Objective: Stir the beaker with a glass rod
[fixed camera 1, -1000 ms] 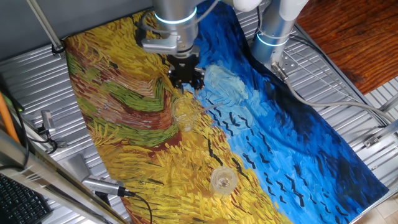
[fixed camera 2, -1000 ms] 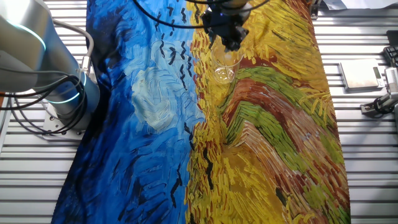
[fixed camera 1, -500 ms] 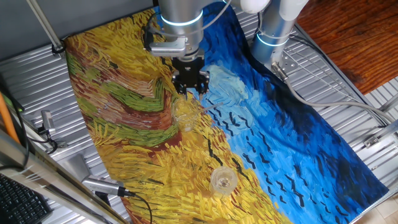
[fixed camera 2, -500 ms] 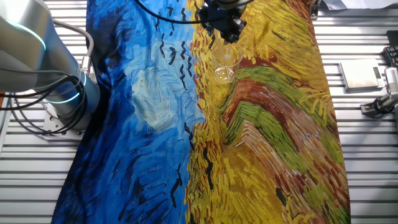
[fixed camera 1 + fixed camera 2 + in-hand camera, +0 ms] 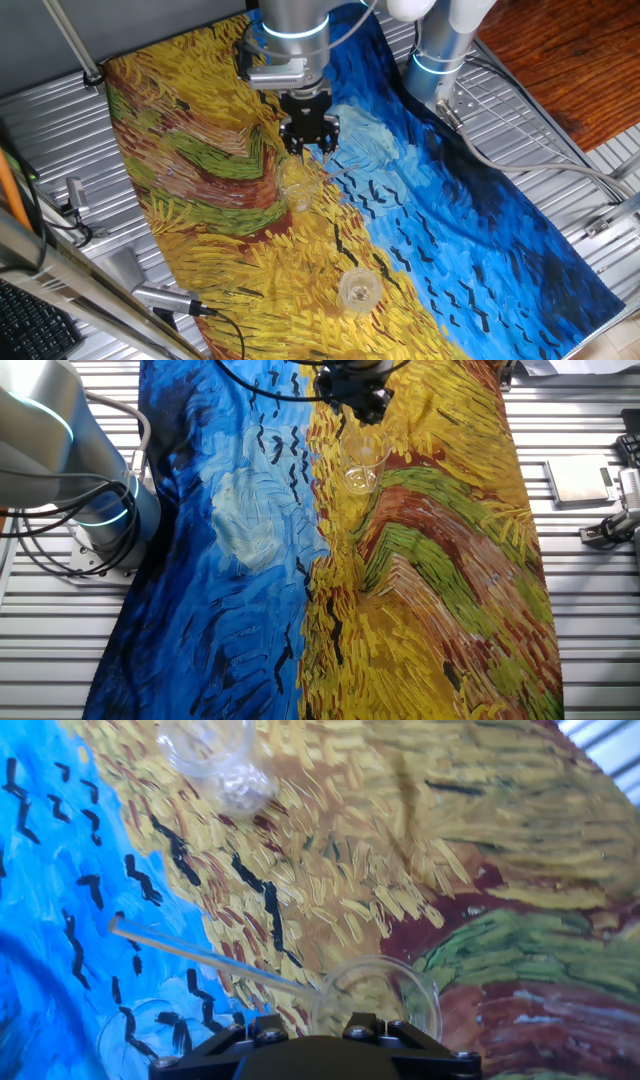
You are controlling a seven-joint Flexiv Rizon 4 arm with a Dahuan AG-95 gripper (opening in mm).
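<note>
The glass rod [image 5: 205, 958] leans in the beaker [image 5: 375, 1000], its long axis slanting from the rim out over the blue paint. The hand [image 5: 308, 140] hangs above them; it is partly open. A second glass vessel [image 5: 358, 290] stands well apart on the surface [image 5: 480, 230].

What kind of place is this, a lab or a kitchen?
Likely a robotics lab test bench: a slatted metal table, the robot arm's base bolted to it, and a beaker with a glass rod.
</note>
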